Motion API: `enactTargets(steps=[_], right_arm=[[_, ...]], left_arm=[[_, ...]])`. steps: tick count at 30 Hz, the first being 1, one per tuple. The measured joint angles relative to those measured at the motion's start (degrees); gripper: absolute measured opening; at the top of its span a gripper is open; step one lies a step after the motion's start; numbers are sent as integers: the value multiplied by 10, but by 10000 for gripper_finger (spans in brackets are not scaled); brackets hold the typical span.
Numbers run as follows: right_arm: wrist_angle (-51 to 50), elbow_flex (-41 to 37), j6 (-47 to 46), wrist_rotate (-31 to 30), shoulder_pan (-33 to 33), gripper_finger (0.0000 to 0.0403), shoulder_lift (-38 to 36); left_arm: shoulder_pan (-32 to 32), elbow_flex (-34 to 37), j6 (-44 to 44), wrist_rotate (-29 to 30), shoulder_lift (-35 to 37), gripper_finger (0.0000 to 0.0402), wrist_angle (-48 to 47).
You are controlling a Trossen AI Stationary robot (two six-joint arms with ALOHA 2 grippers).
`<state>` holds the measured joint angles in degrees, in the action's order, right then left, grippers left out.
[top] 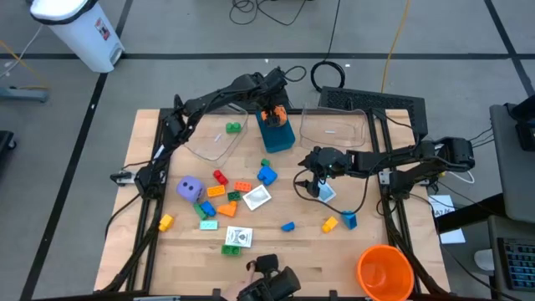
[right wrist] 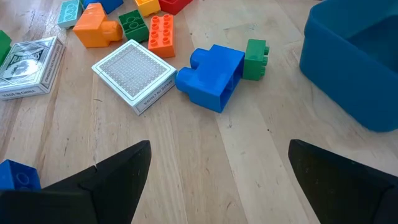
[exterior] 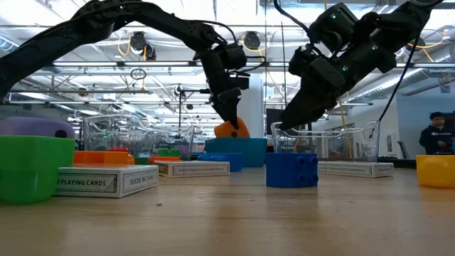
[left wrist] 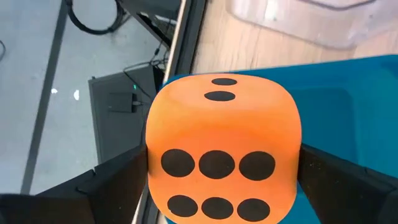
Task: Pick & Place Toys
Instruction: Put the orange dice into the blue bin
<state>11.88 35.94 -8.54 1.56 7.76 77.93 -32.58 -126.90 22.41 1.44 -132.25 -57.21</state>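
A big orange die with black dots [left wrist: 221,149] sits at the top of the blue box [top: 280,138], its lower part inside and its top above the rim [exterior: 231,129]. My left gripper [left wrist: 221,186] is open over the box, slanting down, with one finger on each side of the die. My right gripper [right wrist: 217,180] hangs open over the table's right middle with nothing between its fingers. In front of it lie a blue brick [right wrist: 211,74] joined to a green one [right wrist: 255,59] and a card deck [right wrist: 134,74]. More bricks and a purple die [top: 191,189] lie scattered at the left. My left gripper's fingers [left wrist: 118,180] stand close beside two opposite sides of the orange die, coming from above at a slant. Whether they touch it I cannot tell. The die rests in the blue box's opening.
Two clear tubs [top: 216,138] [top: 334,127] flank the blue box at the far side; a green brick [top: 232,127] lies in the left one. An orange cup [top: 384,272] stands at the near right corner. Card boxes [top: 237,237] and loose bricks [top: 329,223] lie near the front.
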Motion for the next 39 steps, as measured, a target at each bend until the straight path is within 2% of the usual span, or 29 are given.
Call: enactTargets(steps=[9,14,28,31,35,39], right_arm=[[-1,0,-4,0,0,370,0],[0,0,-3,0,0,370,0],[9,0,11,-3,0,370,0],[56,0,22,-40,0,370,0],[157,0,23,-118,9,370,0],[191,0,35,-117,59,369,-5]], left_arm=[[1,1,2,-3,-9,378,-35],[-1,1,4,14,-8,379,-53],[0,1,12,-1,-14,379,-42],[3,1,20,-3,-14,379,-35],[7,1,27,-4,-14,379,-26],[10,1,33,-5,-14,379,-25]])
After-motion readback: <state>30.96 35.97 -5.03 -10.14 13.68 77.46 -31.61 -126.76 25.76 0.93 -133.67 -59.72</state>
